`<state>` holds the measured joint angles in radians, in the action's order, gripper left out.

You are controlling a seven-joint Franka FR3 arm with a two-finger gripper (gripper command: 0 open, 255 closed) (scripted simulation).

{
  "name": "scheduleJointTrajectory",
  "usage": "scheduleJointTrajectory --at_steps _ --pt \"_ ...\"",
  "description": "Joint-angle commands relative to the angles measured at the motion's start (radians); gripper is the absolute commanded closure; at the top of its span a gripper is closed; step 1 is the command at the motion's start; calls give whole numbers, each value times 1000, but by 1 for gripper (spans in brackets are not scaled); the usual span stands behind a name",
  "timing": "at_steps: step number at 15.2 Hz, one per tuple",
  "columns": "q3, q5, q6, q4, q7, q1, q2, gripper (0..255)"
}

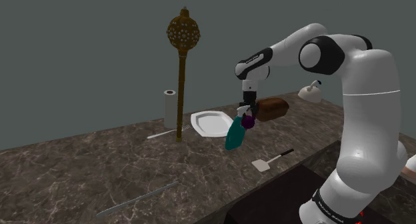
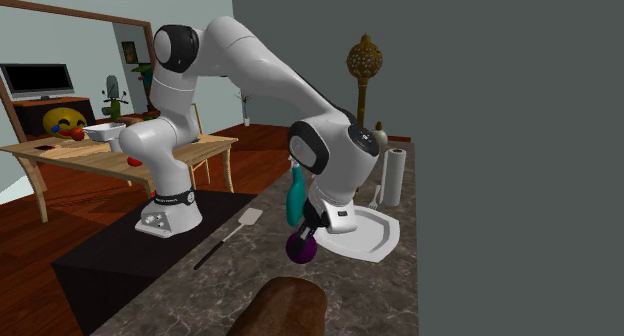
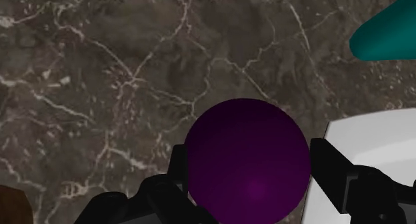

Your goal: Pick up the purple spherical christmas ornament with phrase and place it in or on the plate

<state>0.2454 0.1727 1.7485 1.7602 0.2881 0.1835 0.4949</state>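
The dark purple ball ornament [image 3: 247, 159] sits between my two black fingers [image 3: 330, 168], which press against both its sides. My gripper [image 1: 249, 116] is shut on the ornament [image 1: 249, 122] and points down at the dark marbled counter. In the second exterior view the ornament [image 2: 301, 248] hangs just off the near edge of the white plate [image 2: 372, 234], under my gripper [image 2: 307, 236]. The plate [image 1: 212, 123] lies toward the shoulder view's left of the ball, and its rim [image 3: 373, 139] shows close beside one finger. No phrase is readable on the ball.
A teal spray bottle [image 1: 235, 133] stands a little way from the ornament. A brown loaf [image 1: 273, 109] lies behind it. A tall gold-headed staff [image 1: 182, 69] and a paper towel roll [image 1: 169, 108] stand past the plate. A spatula [image 1: 270, 161] lies near the counter's front edge.
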Motion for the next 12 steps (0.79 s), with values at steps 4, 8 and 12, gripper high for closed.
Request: scheduleJointTrajectory --at_steps 4,8,12 --pt "5 -10 -54 -17 -8 -2 -37 255" --pt "8 -16 -96 -35 -14 -4 -63 255" --pt "-26 18 -128 -147 -81 -37 11 255"
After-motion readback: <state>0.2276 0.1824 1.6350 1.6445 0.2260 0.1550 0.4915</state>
